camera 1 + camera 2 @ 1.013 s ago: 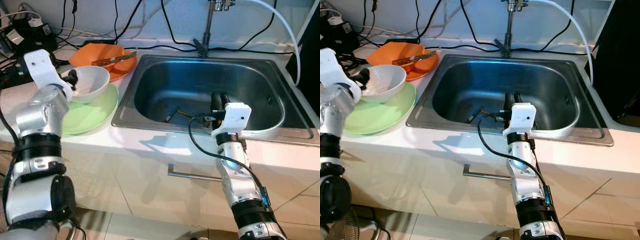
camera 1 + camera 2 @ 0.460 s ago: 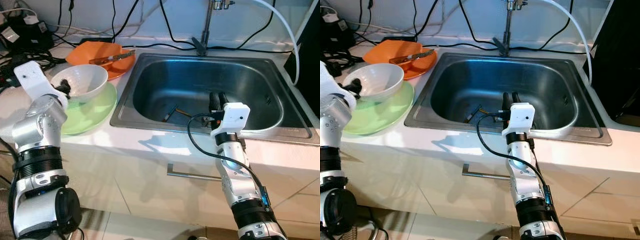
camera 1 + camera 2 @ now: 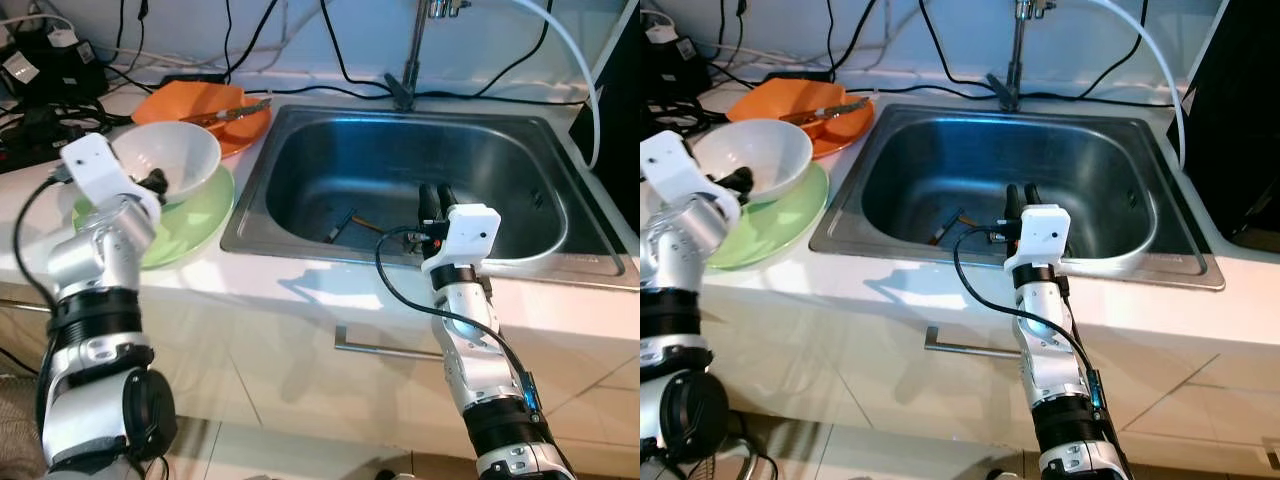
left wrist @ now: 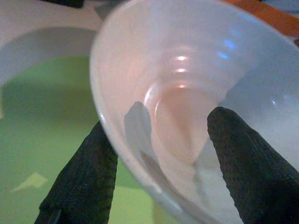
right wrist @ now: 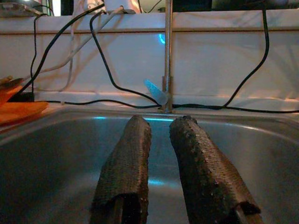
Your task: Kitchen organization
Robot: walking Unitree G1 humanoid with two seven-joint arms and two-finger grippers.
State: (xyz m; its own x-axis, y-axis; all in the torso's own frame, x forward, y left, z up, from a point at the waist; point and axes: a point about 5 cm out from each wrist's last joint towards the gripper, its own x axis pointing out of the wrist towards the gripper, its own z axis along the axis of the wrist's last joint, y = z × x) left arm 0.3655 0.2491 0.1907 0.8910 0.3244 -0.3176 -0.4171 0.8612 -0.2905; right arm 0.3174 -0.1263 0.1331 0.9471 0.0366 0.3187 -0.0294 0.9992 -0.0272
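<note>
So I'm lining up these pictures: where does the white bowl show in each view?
Left eye view: white bowl on the green plate, upper left.
Right eye view: same bowl, far left.
Left wrist view: its rim sits between the left gripper fingers.
Right wrist view: not in it.
Shared landmark: the orange plate behind the bowl.
</note>
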